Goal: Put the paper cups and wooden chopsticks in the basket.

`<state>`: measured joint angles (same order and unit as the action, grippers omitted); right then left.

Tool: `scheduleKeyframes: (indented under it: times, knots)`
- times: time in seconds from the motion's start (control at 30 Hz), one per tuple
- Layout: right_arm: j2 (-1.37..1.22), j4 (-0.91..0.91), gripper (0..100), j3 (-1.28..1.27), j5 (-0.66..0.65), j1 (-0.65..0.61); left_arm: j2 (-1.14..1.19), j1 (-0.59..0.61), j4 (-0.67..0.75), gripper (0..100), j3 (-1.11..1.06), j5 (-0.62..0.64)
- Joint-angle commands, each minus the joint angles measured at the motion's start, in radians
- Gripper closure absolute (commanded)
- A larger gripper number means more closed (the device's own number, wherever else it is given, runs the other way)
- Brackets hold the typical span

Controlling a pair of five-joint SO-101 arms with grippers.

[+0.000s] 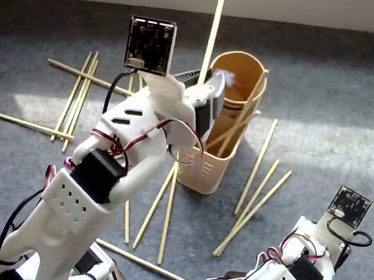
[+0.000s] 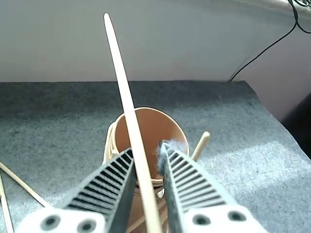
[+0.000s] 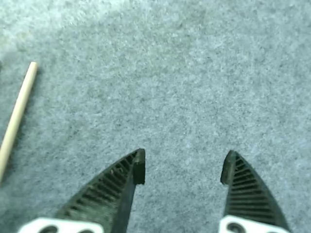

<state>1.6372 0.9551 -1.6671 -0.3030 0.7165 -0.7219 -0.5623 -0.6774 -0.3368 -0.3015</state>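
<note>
A tan basket (image 1: pixel 205 172) stands on the grey carpet with a brown paper cup (image 1: pixel 243 72) upright inside it and a few wooden chopsticks (image 1: pixel 242 118) leaning in beside the cup. My left gripper (image 1: pixel 207 90) hovers over the basket's far left side, shut on one chopstick (image 1: pixel 215 25) that points steeply upward. In the left wrist view that chopstick (image 2: pixel 124 92) runs between the fingers (image 2: pixel 187 179), with the cup (image 2: pixel 151 128) right below. My right gripper (image 3: pixel 183 167) is open low over bare carpet, beside one chopstick's end (image 3: pixel 17 116).
Loose chopsticks lie on the carpet: a bunch left of the basket (image 1: pixel 76 102), several to its right (image 1: pixel 256 184) and a few in front (image 1: pixel 163 209). The right arm (image 1: pixel 300 269) sits at the near right corner. A pale wall (image 2: pixel 194 39) runs behind the carpet.
</note>
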Motion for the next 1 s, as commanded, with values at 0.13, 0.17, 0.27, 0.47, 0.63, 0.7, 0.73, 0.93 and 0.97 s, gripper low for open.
scheduleKeyframes:
  times: [0.13, 0.17, 0.27, 0.47, 0.63, 0.7, 0.73, 0.93, 0.97]
  knots:
    - [-0.007, 0.005, 74.3, -0.13, 0.008, -0.008, -0.053, 0.004, -0.003, 93, -0.004, -0.012]
    - [-0.007, 0.005, 74.3, -0.13, 0.008, -0.008, -0.053, 0.007, -0.003, 95, -0.005, -0.012]
    - [-0.007, 0.005, 74.3, -0.13, 0.008, -0.008, -0.056, 0.013, -0.006, 100, -0.008, -0.015]
    - [-0.007, 0.005, 74.3, -0.13, 0.008, -0.008, -0.058, 0.223, -0.006, 99, 0.035, -0.025]
    - [-0.007, 0.005, 74.3, -0.13, 0.008, -0.008, -0.03, 0.481, -0.196, 99, 0.056, -0.005]
    - [-0.007, 0.005, 74.3, -0.13, 0.008, -0.008, 0.016, 0.518, -0.318, 99, 0.022, -0.009]
    - [-0.007, 0.005, 74.3, -0.13, 0.008, -0.008, 0.042, 0.541, -0.371, 99, 0.007, -0.009]
    - [-0.007, 0.005, 74.3, -0.13, 0.008, -0.008, 0.223, 0.645, -0.603, 92, -0.015, -0.009]
    - [-0.007, 0.005, 74.3, -0.13, 0.008, -0.008, 0.251, 0.647, -0.634, 89, -0.015, -0.009]
